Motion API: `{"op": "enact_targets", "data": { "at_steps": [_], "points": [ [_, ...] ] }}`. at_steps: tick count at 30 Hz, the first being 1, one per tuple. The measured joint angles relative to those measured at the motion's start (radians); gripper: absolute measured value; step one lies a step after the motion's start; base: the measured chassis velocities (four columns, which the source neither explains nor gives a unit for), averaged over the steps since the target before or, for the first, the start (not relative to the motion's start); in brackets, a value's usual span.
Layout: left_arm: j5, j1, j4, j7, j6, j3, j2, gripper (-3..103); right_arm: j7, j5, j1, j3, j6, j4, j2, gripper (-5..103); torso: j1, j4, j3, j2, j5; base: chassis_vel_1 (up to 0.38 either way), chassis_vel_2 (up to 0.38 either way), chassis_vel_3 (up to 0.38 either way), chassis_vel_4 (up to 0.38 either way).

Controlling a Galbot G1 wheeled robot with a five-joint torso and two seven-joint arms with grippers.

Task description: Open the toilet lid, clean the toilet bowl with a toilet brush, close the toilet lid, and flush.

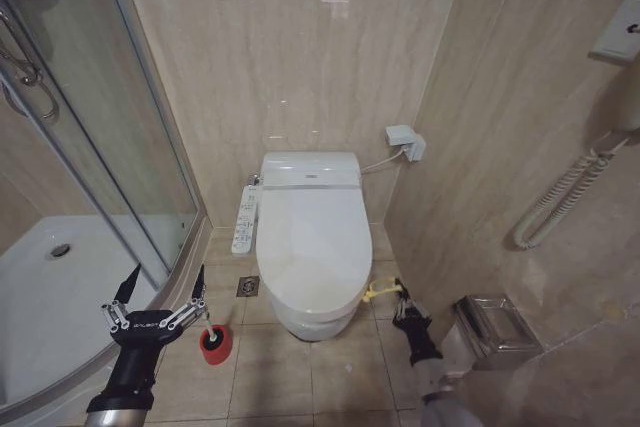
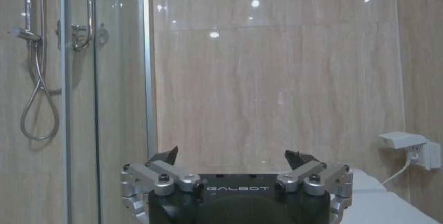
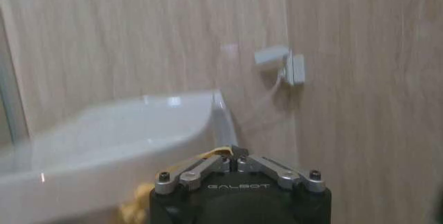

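Observation:
The toilet lid [image 1: 312,237] lies shut over the white toilet bowl [image 1: 310,325] in the middle of the head view. A yellow ribbon [image 1: 378,290] hangs at the lid's right front edge. My right gripper [image 1: 400,289] is shut on that ribbon; in the right wrist view the closed fingertips [image 3: 233,154] pinch the yellow ribbon [image 3: 206,156] beside the lid [image 3: 132,128]. My left gripper [image 1: 165,282] stands open and empty left of the toilet, above a red holder cup [image 1: 216,345] with a white handle in it. Its spread fingers [image 2: 165,157] face the tiled wall.
A glass shower enclosure [image 1: 120,147] and a curved white tray [image 1: 50,297] are at the left. The toilet's control panel [image 1: 245,217] sticks out on its left, with a floor drain [image 1: 248,287] below. A wall socket [image 1: 405,140], a metal bin [image 1: 495,327] and a coiled cord [image 1: 560,202] are on the right.

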Motion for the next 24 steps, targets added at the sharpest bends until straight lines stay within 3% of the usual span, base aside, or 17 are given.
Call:
{"op": "enact_targets", "data": {
  "at_steps": [6, 12, 21, 24],
  "points": [
    [0.000, 0.000, 0.000, 0.000, 0.000, 0.000, 0.000, 100, 0.034, 0.111, 0.018, -0.023, -0.100, 0.161, -0.018, 2, 0.000, -0.0001, 0.000, 0.000, -0.0003, 0.000, 0.000, 0.000, 0.000],
    [0.000, 0.000, 0.000, 0.000, 0.000, 0.000, 0.000, 100, 0.098, 0.283, 0.082, -0.018, -0.253, 0.339, -0.069, 2, 0.000, 0.0005, 0.000, 0.000, -0.0004, 0.000, 0.000, 0.000, 0.000],
    [0.000, 0.000, 0.000, 0.000, 0.000, 0.000, 0.000, 100, 0.160, 0.411, 0.163, -0.020, -0.310, 0.392, -0.054, 2, 0.000, 0.0002, 0.000, 0.000, -0.0002, 0.000, 0.000, 0.000, 0.000],
    [0.000, 0.000, 0.000, 0.000, 0.000, 0.000, 0.000, 100, 0.163, 0.411, 0.219, -0.027, -0.313, 0.366, -0.038, 2, 0.000, 0.0001, 0.000, 0.000, -0.0003, 0.000, 0.000, 0.000, 0.000]
  ]
}}
